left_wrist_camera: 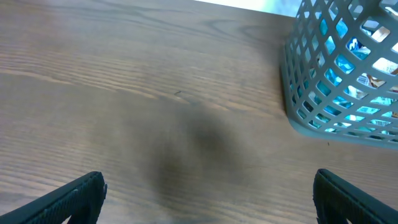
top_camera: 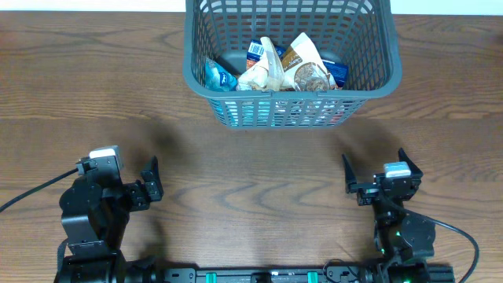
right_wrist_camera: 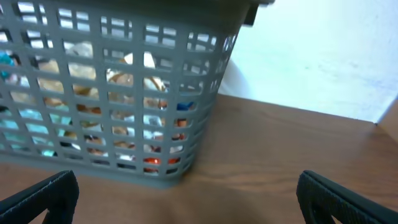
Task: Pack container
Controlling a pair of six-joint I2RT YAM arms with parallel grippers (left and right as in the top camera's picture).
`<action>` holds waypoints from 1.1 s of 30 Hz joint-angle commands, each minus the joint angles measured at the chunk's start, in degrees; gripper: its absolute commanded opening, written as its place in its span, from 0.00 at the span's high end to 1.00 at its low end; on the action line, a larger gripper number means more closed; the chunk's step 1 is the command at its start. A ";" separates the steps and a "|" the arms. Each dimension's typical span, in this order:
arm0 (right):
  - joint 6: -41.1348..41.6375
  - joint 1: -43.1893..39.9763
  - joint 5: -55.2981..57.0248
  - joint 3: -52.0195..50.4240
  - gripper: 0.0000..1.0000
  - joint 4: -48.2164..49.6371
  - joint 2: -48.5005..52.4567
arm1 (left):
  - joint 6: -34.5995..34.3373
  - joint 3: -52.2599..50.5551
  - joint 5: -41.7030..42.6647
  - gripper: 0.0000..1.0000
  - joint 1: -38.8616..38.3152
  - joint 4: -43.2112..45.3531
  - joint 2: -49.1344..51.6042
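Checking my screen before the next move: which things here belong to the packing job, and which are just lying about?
Job:
container
snack packets, already inside it
left gripper, open
right gripper, open

Not part of it:
wooden table
arm cable
No loose item shows outside the container.

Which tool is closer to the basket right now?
Right. The right tool sits open just short of the basket, facing the right half of its front wall. The left tool, also open, is off beyond the front-left corner, farther away.
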 commanded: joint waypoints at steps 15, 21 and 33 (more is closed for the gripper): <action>-2.60 -0.22 0.22 -6.16 0.01 0.26 -6.75 | -0.74 0.09 -0.66 0.01 -0.28 0.07 -0.04; -2.56 -0.33 0.22 -6.16 0.01 0.15 -6.75 | -0.74 0.09 -0.68 0.01 -0.28 0.07 -0.04; 8.37 -2.91 5.88 -6.14 0.01 0.81 -6.75 | -0.74 0.09 -0.66 0.01 -0.28 0.07 -0.04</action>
